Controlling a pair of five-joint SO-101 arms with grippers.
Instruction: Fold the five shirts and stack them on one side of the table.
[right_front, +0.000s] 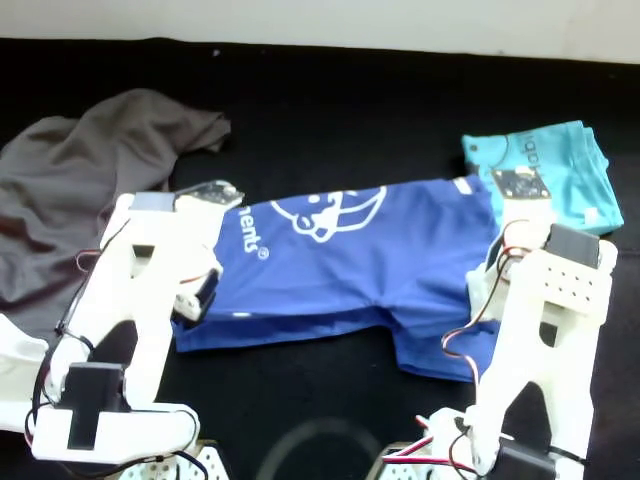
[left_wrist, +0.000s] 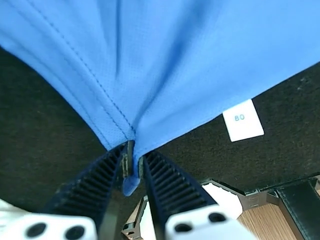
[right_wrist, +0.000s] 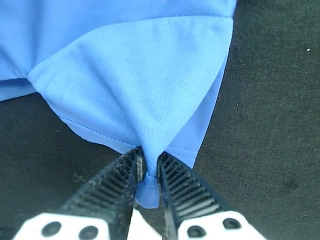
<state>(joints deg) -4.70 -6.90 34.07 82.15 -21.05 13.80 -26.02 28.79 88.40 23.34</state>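
Left gripper (right_front: 212, 200) grips the left edge of the royal-blue knit shirt (right_front: 350, 260), which lies spread at centre with white lettering. The right gripper (right_front: 518, 186) grips its right edge. Left wrist view: ribbed jaws clamp a blue fold near a white printed tag (left_wrist: 242, 121). Right wrist view: jaws pinch a hem corner.

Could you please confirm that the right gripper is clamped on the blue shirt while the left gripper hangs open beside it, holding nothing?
Not quite. The left gripper is not open and empty: the left wrist view shows it shut on a pinched fold of the blue shirt. The right gripper is indeed clamped on the same shirt.
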